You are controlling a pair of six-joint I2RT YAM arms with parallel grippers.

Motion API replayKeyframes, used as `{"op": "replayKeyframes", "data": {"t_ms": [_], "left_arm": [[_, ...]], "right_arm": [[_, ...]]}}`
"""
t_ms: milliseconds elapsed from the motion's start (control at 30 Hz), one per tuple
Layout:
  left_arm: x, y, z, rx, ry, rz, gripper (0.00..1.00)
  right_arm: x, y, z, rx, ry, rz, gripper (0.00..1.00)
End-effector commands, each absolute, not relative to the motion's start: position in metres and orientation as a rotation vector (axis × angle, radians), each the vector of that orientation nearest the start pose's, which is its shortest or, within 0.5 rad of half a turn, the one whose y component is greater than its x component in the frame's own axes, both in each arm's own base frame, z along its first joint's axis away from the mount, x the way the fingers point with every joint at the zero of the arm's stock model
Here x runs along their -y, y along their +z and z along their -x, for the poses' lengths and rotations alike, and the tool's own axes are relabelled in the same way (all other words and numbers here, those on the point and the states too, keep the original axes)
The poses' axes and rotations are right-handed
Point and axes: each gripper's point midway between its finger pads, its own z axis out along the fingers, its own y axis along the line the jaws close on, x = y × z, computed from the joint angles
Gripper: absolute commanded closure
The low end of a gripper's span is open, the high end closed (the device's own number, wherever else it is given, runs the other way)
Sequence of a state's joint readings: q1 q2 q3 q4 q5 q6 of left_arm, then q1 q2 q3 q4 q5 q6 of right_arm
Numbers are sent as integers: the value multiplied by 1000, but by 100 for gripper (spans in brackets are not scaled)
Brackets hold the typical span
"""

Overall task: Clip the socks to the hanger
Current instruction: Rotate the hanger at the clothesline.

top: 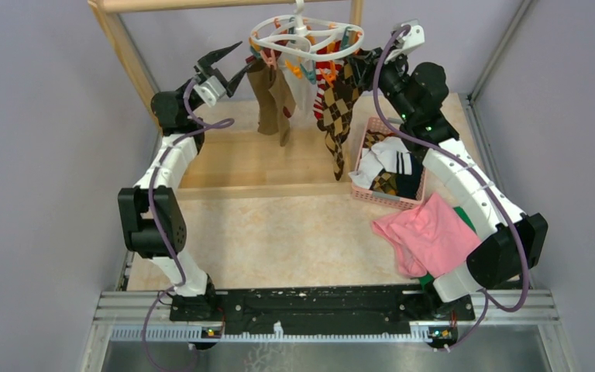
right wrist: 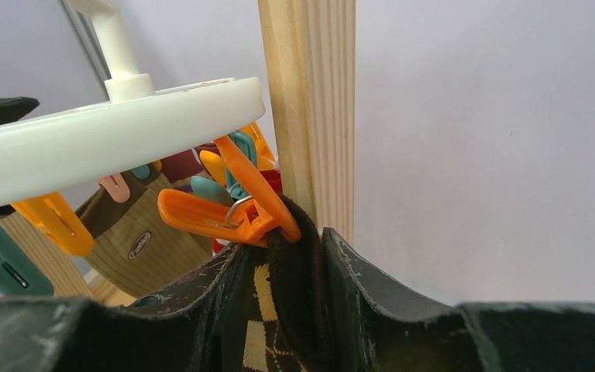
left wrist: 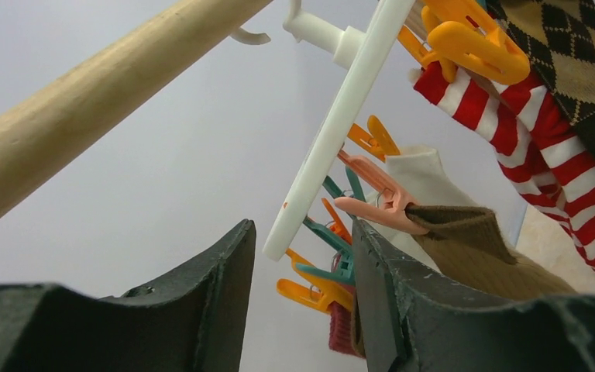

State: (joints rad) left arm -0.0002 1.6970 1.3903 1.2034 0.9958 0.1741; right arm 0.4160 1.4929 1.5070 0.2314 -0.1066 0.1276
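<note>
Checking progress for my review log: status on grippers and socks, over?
Left fingers open, empty, by hanger rim. Right fingers shut on argyle sock at orange clip. Wooden post close beside, not blocking.

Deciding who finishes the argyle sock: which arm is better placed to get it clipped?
Right, probably. Its jaws pinch the argyle sock right at an orange clip; the left jaws stand open and empty beside the brown sock.

Hanger [top: 307, 35] rendered in white, clips [left wrist: 465, 39] coloured orange, teal and salmon, plain sock [top: 273, 93] in ribbed brown, striped sock [left wrist: 558, 147] banded red and white, argyle sock [top: 341, 116] patterned with brown, tan and black diamonds, basket [top: 387, 201] and cloth [top: 426, 232] both pink, desk [top: 279, 240] mottled beige.
</note>
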Motion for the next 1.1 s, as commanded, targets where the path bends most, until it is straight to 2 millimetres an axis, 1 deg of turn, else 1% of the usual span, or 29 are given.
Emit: {"op": "replayKeyframes", "data": {"t_ms": [0, 67, 133, 200, 333, 533, 733, 833, 967, 1067], "left_arm": [[164, 486, -446, -426, -117, -1079, 46], [166, 490, -452, -420, -94, -1075, 48], [168, 493, -458, -420, -80, -1074, 52], [169, 492, -463, -426, -62, -1081, 54], [172, 490, -470, -432, -36, -1095, 55], [176, 492, -475, -434, -22, -1113, 63], [188, 490, -479, -425, -13, -1154, 65], [191, 490, -481, -426, -1, -1162, 65], [190, 494, -483, -423, 15, -1156, 79], [189, 501, -480, -411, 37, -1149, 89]], "right_arm": [[-219, 492, -436, -1241, 553, 278, 63], [-219, 492, -435, -1239, 557, 282, 63], [-220, 492, -435, -1240, 560, 286, 63], [-220, 492, -434, -1239, 563, 286, 63], [-221, 491, -434, -1239, 565, 291, 63], [-223, 489, -436, -1241, 570, 292, 63], [-224, 490, -436, -1240, 574, 294, 64], [-224, 491, -436, -1238, 575, 296, 64], [-224, 492, -435, -1236, 578, 299, 64], [-225, 493, -434, -1234, 581, 301, 64]]}}
